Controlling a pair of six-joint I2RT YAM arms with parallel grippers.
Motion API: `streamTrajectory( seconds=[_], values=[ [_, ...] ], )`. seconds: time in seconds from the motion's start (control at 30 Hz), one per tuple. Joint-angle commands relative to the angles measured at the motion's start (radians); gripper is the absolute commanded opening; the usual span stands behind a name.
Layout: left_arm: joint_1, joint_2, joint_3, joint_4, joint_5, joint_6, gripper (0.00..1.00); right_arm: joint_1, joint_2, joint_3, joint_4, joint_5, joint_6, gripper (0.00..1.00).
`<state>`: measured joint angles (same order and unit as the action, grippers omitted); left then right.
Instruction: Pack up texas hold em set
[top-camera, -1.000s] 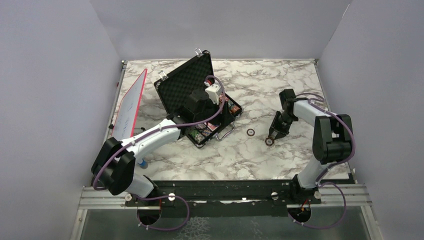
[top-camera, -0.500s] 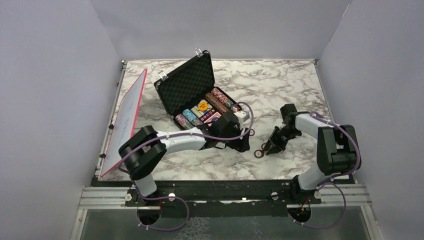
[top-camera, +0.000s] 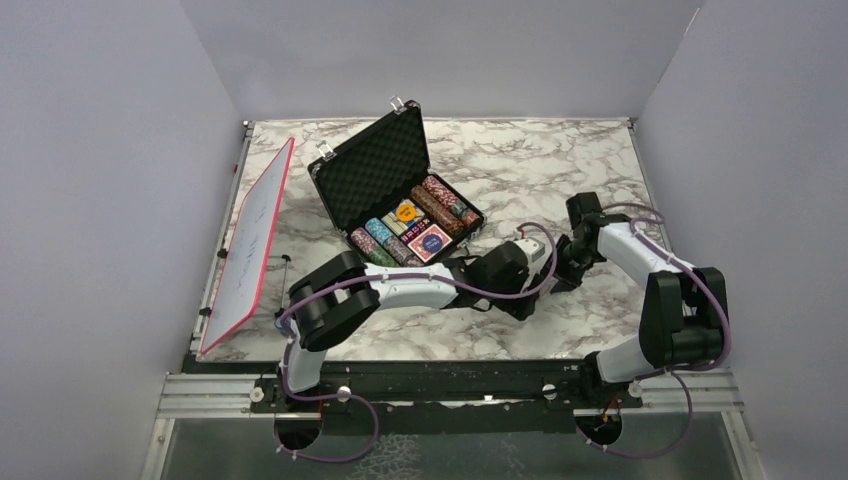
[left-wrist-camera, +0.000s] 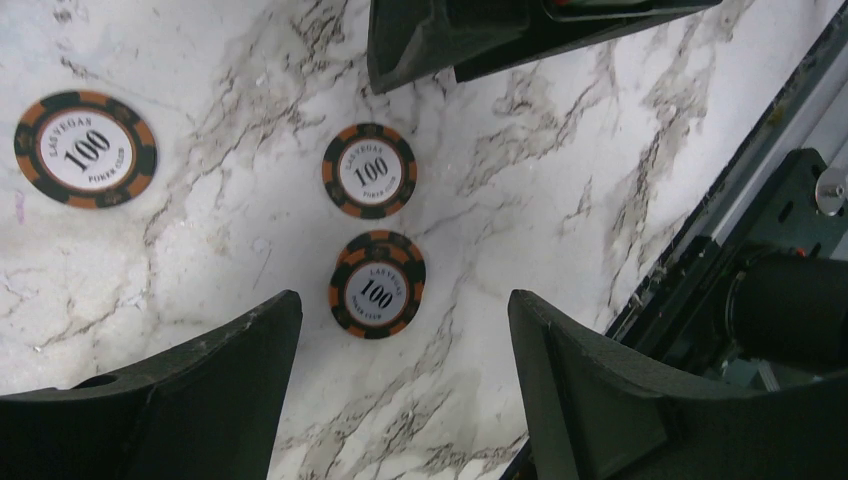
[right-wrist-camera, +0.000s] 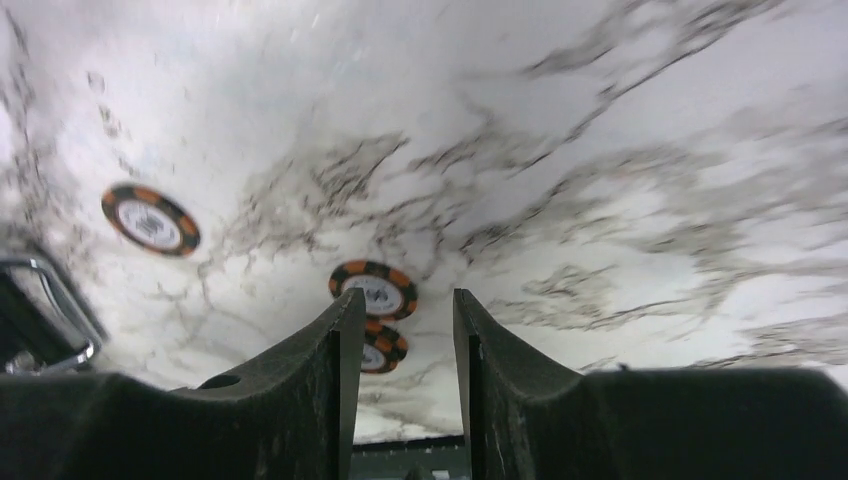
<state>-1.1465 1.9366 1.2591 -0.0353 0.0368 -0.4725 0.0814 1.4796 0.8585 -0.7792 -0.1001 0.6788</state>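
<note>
The black silver-edged briefcase (top-camera: 372, 168) lies open at the back left, with rows of chips and a red-backed card deck (top-camera: 432, 241) in its foam base. Four orange-and-black "100" chips lie flat on the marble in the left wrist view: one far left (left-wrist-camera: 85, 149), one in the middle (left-wrist-camera: 369, 170), two overlapping nearest my jaws (left-wrist-camera: 377, 284). My left gripper (left-wrist-camera: 402, 305) hovers over them, wide open and empty; in the top view (top-camera: 524, 301) it hides them. My right gripper (right-wrist-camera: 407, 297) is narrowly open and empty, just beyond two chips (right-wrist-camera: 373, 289), close to the left gripper in the top view (top-camera: 563, 273).
A red-edged white board (top-camera: 246, 250) leans along the table's left side. The black front rail (top-camera: 450, 377) runs along the near edge, close to the left gripper (left-wrist-camera: 760, 190). The case's metal handle (right-wrist-camera: 55, 300) shows at the left of the right wrist view.
My left arm swung from the case across the table to the right, over the loose chips. My right gripper pushed a chip toward the front left, then drew back to the right.
</note>
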Motion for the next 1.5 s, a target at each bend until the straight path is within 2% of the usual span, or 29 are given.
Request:
streamTrajectory(
  seconds=[0.0,0.2,0.4,0.67,0.97,1.1,1.27,1.47],
  values=[
    [-0.036,0.057,0.098,-0.122,-0.141,0.018,0.8,-0.068,-0.011,0.026,-0.018,0.134,0.032,0.41],
    [-0.057,0.147,0.225,-0.288,-0.232,-0.037,0.83,-0.172,0.03,0.01,0.03,0.064,0.038,0.41],
    [-0.069,0.21,0.317,-0.408,-0.273,-0.064,0.75,-0.2,0.044,0.006,0.054,0.045,0.03,0.4],
    [-0.078,0.269,0.391,-0.488,-0.248,-0.072,0.59,-0.21,0.049,-0.005,0.068,0.05,0.018,0.37],
    [-0.114,0.297,0.422,-0.524,-0.232,-0.033,0.55,-0.213,0.056,-0.016,0.086,0.057,0.007,0.35],
    [-0.125,0.327,0.448,-0.545,-0.259,-0.02,0.57,-0.213,0.061,-0.023,0.092,0.057,0.002,0.35],
    [-0.125,0.367,0.482,-0.583,-0.297,-0.024,0.51,-0.215,0.057,-0.026,0.095,0.057,-0.001,0.34],
    [-0.124,0.401,0.503,-0.616,-0.339,-0.038,0.49,-0.215,0.049,-0.031,0.1,0.053,-0.003,0.33]
  ],
)
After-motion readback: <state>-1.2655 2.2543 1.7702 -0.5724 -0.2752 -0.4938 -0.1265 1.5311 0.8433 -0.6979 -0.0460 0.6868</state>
